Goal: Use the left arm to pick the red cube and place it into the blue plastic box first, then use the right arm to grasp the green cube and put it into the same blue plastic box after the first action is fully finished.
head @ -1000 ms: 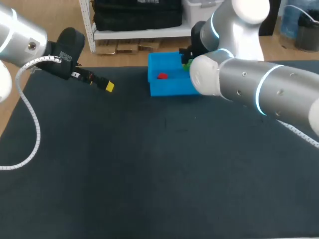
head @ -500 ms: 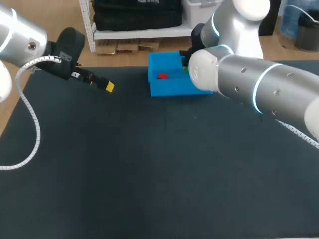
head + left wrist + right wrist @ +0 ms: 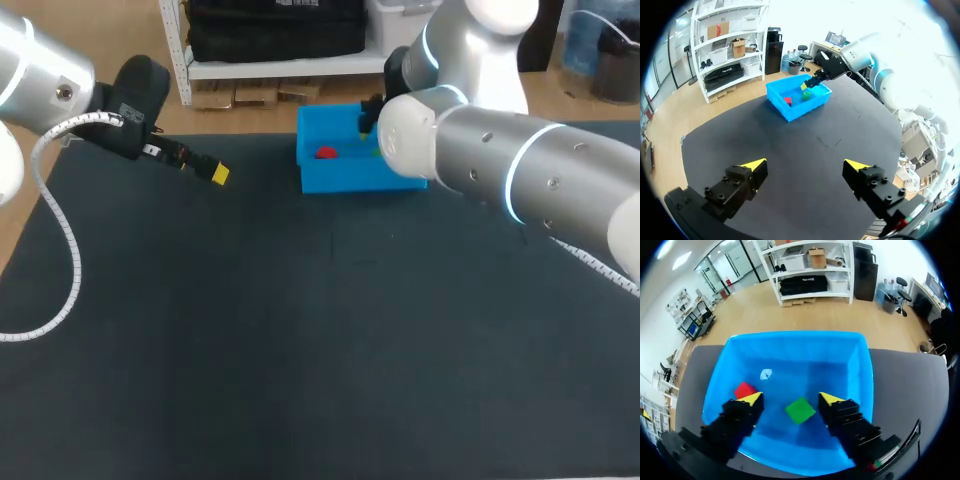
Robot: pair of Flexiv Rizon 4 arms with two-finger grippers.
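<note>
Nearest: the dark surface (image 3: 300, 350). Over its left part, the left gripper (image 3: 805, 165) at the end of the left arm (image 3: 45, 75), yellow-tipped fingers spread wide, nothing between them, well apart from the box.

Farther back, at the surface's far edge near the middle, the blue plastic box (image 3: 335, 180), open side up. Inside it, both cubes, resting on the box floor and not touching each other: the red cube (image 3: 744, 389) toward the left arm's side, the green cube (image 3: 800, 410) closer to the middle (also a small pale mark (image 3: 766, 373) on the box floor beyond them, too small to tell what).

Directly above the box, the right gripper (image 3: 791, 399), pointing down into it, fingers parted wide. Green cube lower down in the gap, clear of both yellow tips, so nothing gripped. One tip overlapping the red cube's corner in the wrist view, the height between them not clear.

Across the right of the surface, the right arm (image 3: 520, 180), coming in from the right and hiding the box's right end in the head view.
</note>
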